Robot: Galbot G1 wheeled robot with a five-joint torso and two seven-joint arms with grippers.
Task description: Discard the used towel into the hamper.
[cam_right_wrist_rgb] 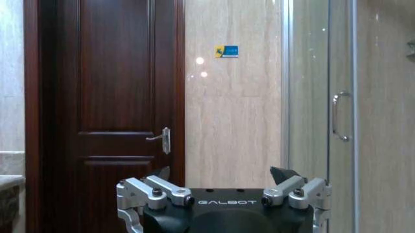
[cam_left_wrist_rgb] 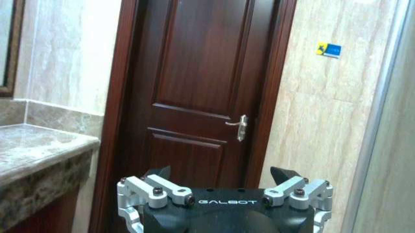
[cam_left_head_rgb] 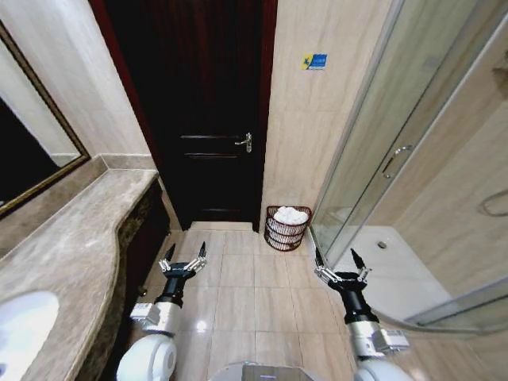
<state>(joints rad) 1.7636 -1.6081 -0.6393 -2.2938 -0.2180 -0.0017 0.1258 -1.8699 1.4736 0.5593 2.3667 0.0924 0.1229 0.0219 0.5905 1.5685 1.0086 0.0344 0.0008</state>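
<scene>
The hamper (cam_left_head_rgb: 286, 228) is a round dark wicker basket on the floor against the tiled wall, right of the door. A white towel (cam_left_head_rgb: 291, 214) lies bunched in its top. My left gripper (cam_left_head_rgb: 185, 255) is held over the floor tiles, open and empty, well short and left of the hamper. My right gripper (cam_left_head_rgb: 336, 259) hangs open and empty a little nearer than the hamper and to its right. In the wrist views the left (cam_left_wrist_rgb: 224, 174) gripper points at the door and the right at the wall beside it, each with its fingers spread.
A dark wooden door (cam_left_head_rgb: 202, 111) with a lever handle (cam_left_head_rgb: 245, 142) stands shut ahead. A marble vanity counter (cam_left_head_rgb: 75, 246) with a white sink (cam_left_head_rgb: 20, 325) runs along the left. A glass shower enclosure (cam_left_head_rgb: 397, 159) takes the right side. Open tiled floor (cam_left_head_rgb: 246, 278) lies between.
</scene>
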